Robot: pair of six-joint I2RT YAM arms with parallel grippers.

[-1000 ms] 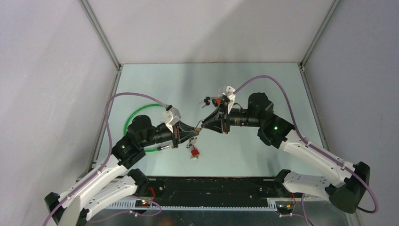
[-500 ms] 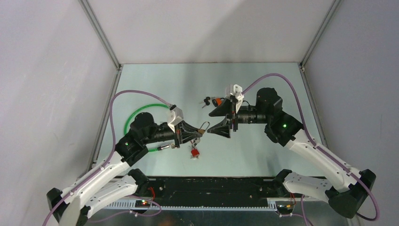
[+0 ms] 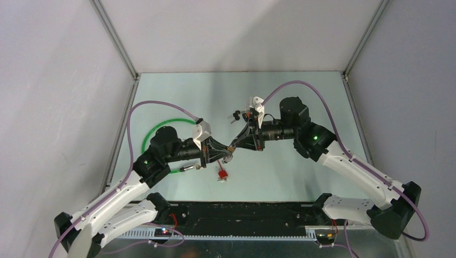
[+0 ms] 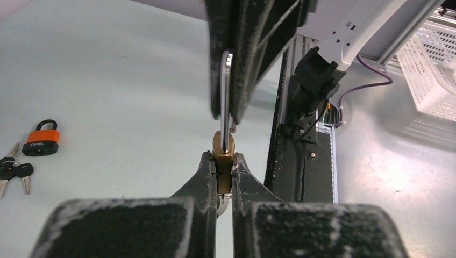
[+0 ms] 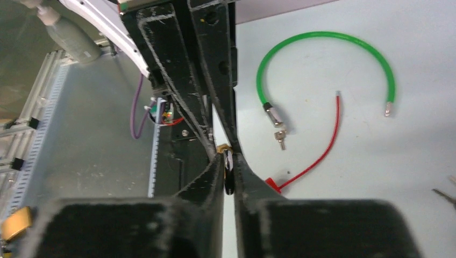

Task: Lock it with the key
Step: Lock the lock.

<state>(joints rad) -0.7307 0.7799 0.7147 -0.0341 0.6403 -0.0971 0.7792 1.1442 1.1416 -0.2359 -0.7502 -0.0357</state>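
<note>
1. Your left gripper (image 4: pixel 223 159) clamps the smooth brass padlock (image 4: pixel 223 147) above the table (image 4: pixel 107 64), with the fingers close together.
2. Your right gripper (image 5: pixel 228 161) apparently pinches its steel shackle (image 4: pixel 224 80).
3. The keys (image 4: pixel 12 171) lie beside an orange padlock (image 4: pixel 40 138).

Right pincer (image 3: pixel 233 146) back in, closed on brass padlock (image 4: pixel 222 155) shackle

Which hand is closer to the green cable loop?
Left. The left hand, holding the brass padlock, sits beside the green cable loop; the right hand grips the padlock from its far side.
</note>
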